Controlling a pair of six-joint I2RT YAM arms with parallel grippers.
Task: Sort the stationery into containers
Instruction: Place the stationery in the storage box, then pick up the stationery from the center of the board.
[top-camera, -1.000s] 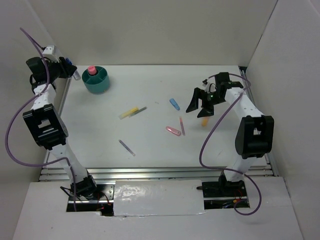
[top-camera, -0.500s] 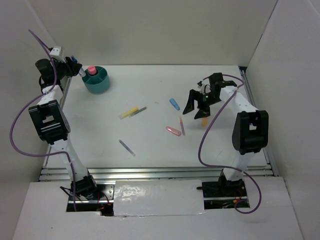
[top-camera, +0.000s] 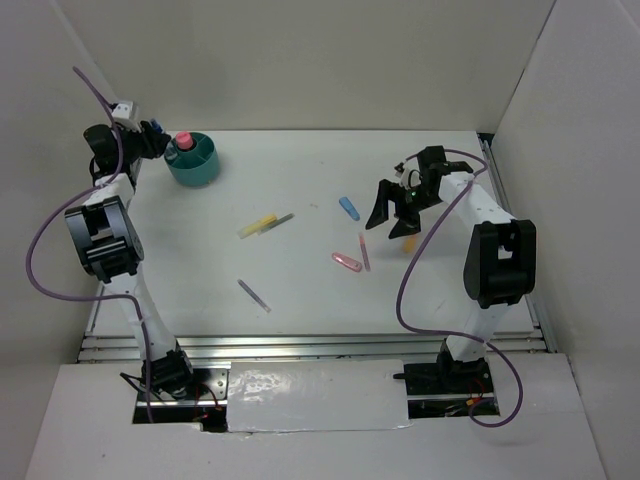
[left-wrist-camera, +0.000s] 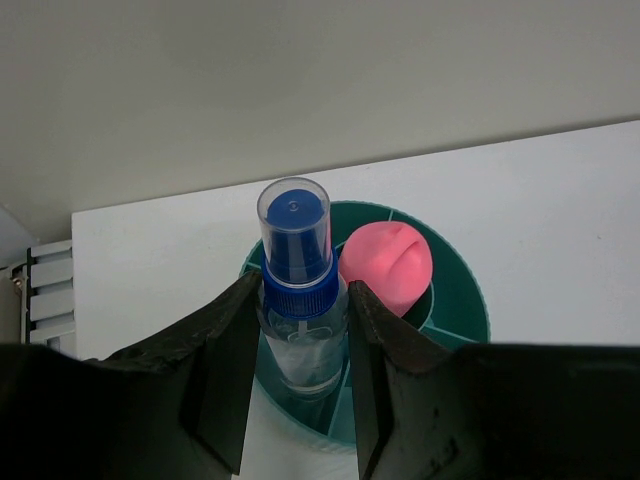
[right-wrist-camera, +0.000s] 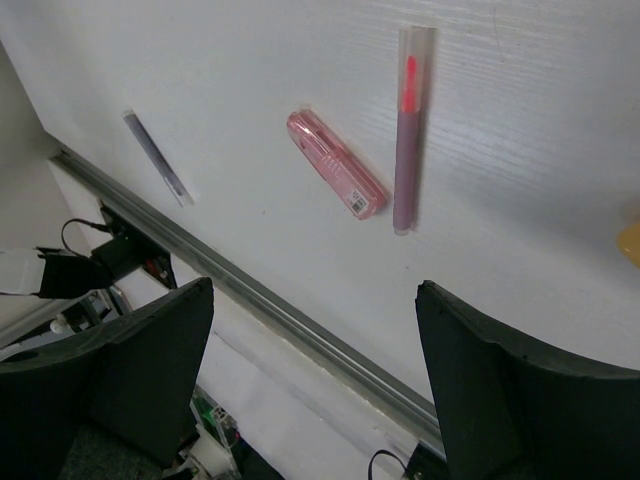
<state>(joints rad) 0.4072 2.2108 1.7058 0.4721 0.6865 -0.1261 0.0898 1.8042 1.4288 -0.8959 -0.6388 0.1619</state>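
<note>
My left gripper (top-camera: 155, 143) is shut on the white blue-capped bottle (left-wrist-camera: 295, 290) and holds it upright over the left side of the round teal tub (top-camera: 197, 163). The bottle's base is at a divided compartment of the tub (left-wrist-camera: 462, 300). A pink rounded item (left-wrist-camera: 386, 262) stands in the tub. My right gripper (top-camera: 392, 212) is open and empty above the table, near the blue piece (top-camera: 348, 208). Below it lie the pink clip (right-wrist-camera: 336, 178), the pink pen (right-wrist-camera: 406, 130) and the orange marker (top-camera: 409, 241). The yellow highlighter (top-camera: 262, 224) and grey pen (top-camera: 253, 294) lie mid-table.
White walls close in the table at the back and on both sides. A metal rail (right-wrist-camera: 300, 320) runs along the near edge. The purple pen (right-wrist-camera: 156, 157) lies close to that rail.
My left gripper has carried the bottle rightward from the table's far left corner to over the tub. My right gripper shifted slightly left, then held still.
</note>
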